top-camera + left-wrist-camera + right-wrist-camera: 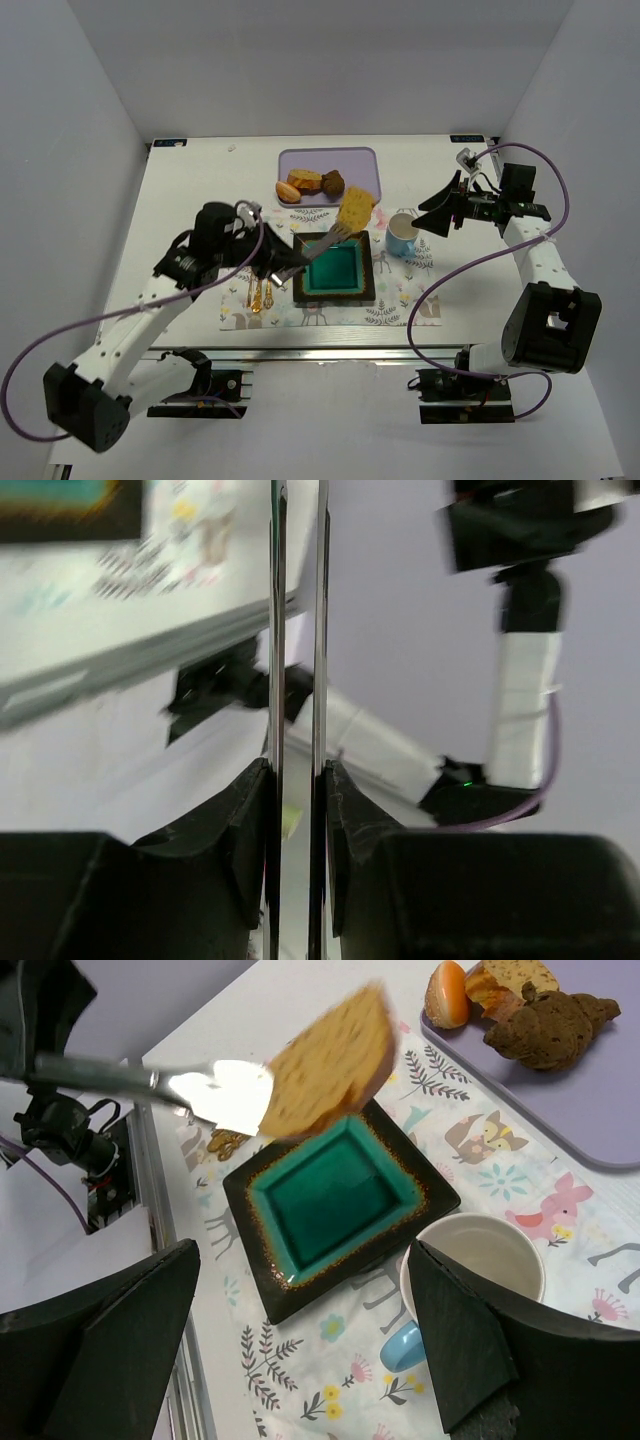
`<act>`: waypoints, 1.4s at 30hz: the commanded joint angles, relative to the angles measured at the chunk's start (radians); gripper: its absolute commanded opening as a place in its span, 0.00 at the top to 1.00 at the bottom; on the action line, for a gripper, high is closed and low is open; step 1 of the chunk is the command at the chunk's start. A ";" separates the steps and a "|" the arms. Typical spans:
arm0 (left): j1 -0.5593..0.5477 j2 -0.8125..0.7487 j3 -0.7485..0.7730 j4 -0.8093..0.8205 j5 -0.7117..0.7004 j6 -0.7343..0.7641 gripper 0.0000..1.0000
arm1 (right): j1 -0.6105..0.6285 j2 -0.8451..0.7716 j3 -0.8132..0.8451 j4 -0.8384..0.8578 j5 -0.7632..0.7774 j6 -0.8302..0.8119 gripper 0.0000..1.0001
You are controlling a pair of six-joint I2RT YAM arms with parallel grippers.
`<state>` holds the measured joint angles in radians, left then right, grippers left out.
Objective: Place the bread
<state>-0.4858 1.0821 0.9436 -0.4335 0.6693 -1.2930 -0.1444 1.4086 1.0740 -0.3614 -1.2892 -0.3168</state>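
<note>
Transfer stage of the bread placement. The left gripper (297, 775) was clenched on the handle of a metal utensil (318, 244) – apparently tongs, since the left wrist view showed two thin parallel blades pinched between its fingers. The bread (355, 210) hung at the tip of that utensil, tilted and clear of every surface. From above it sat over the far right corner of the square plate (368, 276), between the plate's teal well and the purple tray (362, 160), where a dark bun (333, 182) and a glazed roll (288, 191) lay. The right wrist view showed the slice, slightly blurred, above the far edge of the plate rather than over its centre. The right gripper (438, 212) hovered well apart on the other side of the mug (402, 236), with its jaws spread and nothing between them; it appeared to have no part in this step. By judgement, the pick was complete and the set-down not yet begun. The next move would call for bringing the tip a little nearer, over the teal well, lowering until the slice lay close to flat on the plate, and then easing the grip so the blades part – any release from this position might drop the slice onto the rim or the placemat (402, 292).
</note>
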 commanded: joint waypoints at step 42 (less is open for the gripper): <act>0.375 0.020 0.253 -0.609 -0.455 0.493 0.82 | -0.003 -0.017 0.020 -0.039 -0.036 -0.033 0.11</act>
<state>-0.1841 1.0222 1.0828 -0.9634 0.4000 -1.0000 -0.1444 1.3903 1.0782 -0.4023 -1.2911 -0.3290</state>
